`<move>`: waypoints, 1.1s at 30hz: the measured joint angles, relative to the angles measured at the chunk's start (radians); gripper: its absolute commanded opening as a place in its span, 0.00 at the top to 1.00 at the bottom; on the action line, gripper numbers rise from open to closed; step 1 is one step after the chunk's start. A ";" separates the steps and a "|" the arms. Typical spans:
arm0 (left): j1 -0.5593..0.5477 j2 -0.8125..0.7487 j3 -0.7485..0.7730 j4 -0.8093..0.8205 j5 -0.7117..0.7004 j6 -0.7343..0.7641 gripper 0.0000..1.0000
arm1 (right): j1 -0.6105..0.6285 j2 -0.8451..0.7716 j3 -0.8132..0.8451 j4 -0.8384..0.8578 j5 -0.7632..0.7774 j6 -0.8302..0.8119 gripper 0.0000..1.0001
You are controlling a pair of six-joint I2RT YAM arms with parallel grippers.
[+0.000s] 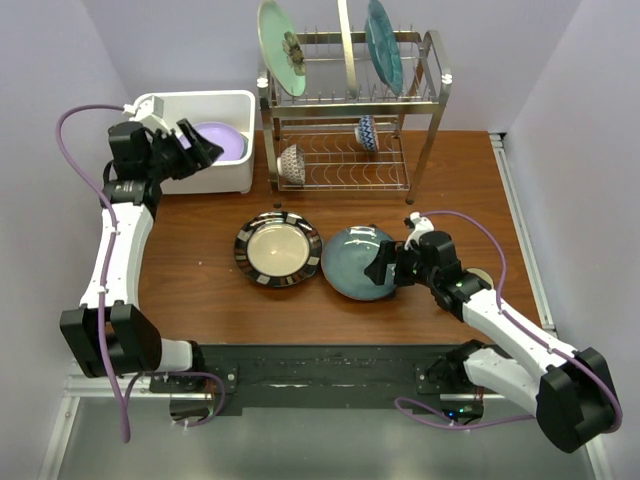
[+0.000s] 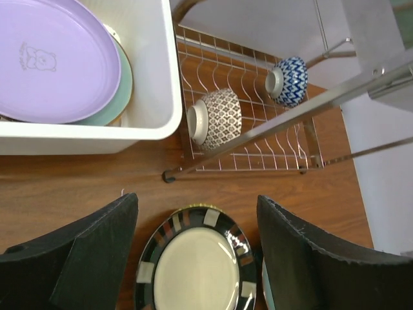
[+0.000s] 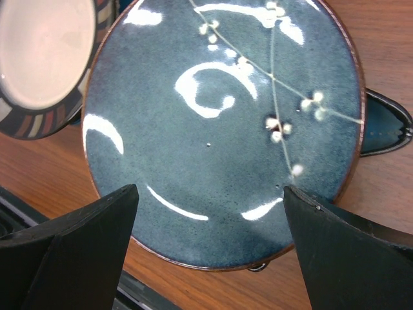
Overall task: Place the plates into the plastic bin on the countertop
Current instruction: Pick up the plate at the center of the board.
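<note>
While the left pincer [image 1: 203, 150] is held with its fingers apart and empty over the white rectangular plastic bin [image 1: 236, 100], a round lavender plate [image 1: 224, 140] is seen lying inside, just beside it. On the wooden surface [image 1: 200, 240], the right pincer [image 1: 385, 268] is spread wide, empty, over a round dark blue glazed plate [image 1: 352, 262], beside a black-striped, cream-centred plate [image 1: 277, 250].

White links [image 1: 120, 245], black joints [image 1: 110, 340], looping purple cables [image 1: 60, 128], matte black wedge-shaped fingers [image 2: 90, 258].
</note>
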 measured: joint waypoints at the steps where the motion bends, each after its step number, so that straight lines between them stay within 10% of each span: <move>1: 0.000 -0.005 -0.004 -0.013 0.008 0.013 0.21 | 0.000 0.000 0.001 -0.005 0.010 0.002 0.02; 33: -0.473 0.195 -0.129 -0.136 0.036 0.171 0.24 | 0.000 0.027 0.063 -0.165 0.252 0.056 0.10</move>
